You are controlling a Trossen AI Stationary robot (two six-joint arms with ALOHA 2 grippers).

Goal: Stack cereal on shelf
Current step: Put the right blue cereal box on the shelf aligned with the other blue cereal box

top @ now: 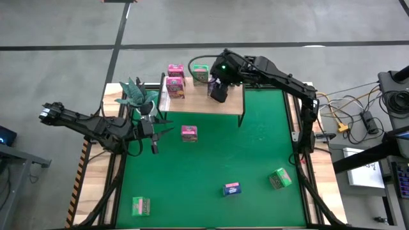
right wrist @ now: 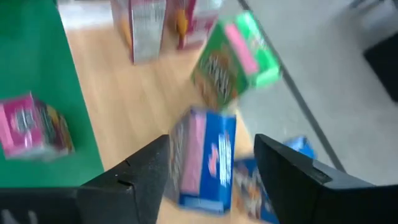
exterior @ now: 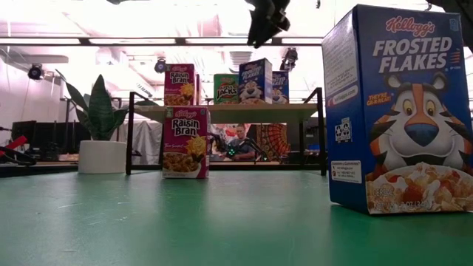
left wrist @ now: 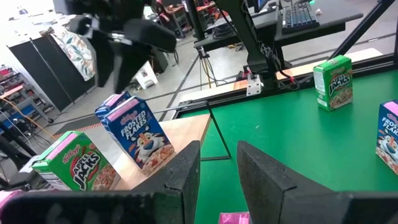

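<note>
The light-wood shelf (top: 233,102) stands at the mat's far edge. Several cereal boxes stand on it: two pink (top: 174,86), one green (top: 200,73) and two blue (exterior: 255,80). My right gripper (right wrist: 208,165) hovers open just above the shelf. One blue box (right wrist: 205,158) shows upright between its spread fingers with a gap on either side, and the other blue box (right wrist: 273,168) is beside it. My left gripper (left wrist: 217,168) waits above the mat's left side by the potted plant (top: 137,94), open by a narrow gap and holding nothing.
More boxes stand on the green mat: a pink one (top: 189,133) near the shelf's front, a green one (top: 140,206) at the near left, a blue one (top: 232,189) and a green one (top: 279,178) at the near right. The shelf's black legs (exterior: 130,133) reach down to the mat.
</note>
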